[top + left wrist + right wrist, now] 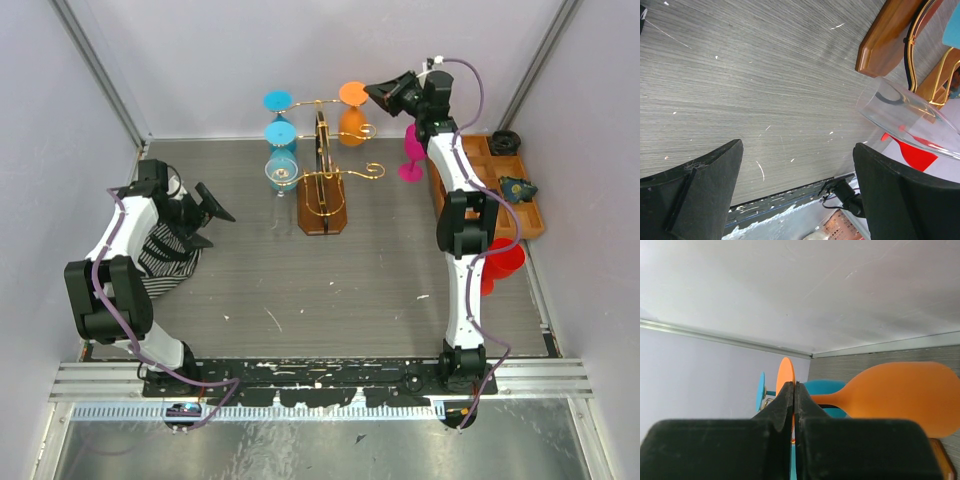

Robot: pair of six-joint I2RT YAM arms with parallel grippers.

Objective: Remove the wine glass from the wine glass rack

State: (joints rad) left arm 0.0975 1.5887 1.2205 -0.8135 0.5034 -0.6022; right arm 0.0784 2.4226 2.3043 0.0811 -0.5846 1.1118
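The wine glass rack (322, 180), gold wire on a brown wooden base, stands at the back middle of the table. An orange wine glass (352, 125) hangs upside down on its far right arm, two blue ones (280, 132) and a clear one (282, 172) on its left. My right gripper (378, 93) is shut on the edge of the orange glass's round foot (786, 371); the glass's bowl (905, 397) shows to the left of the right gripper (794, 390). My left gripper (205, 208) is open and empty, low at the left. In its wrist view, where the left gripper (797, 195) is, the clear glass (905, 112) and the rack base (887, 37) show.
A pink glass (411, 152) stands by the right arm, right of the rack. An orange-brown compartment tray (530, 215) with dark parts lies at the right edge. Red cups (500, 262) sit to the right of the right arm. A striped cloth (165, 258) lies under the left arm.
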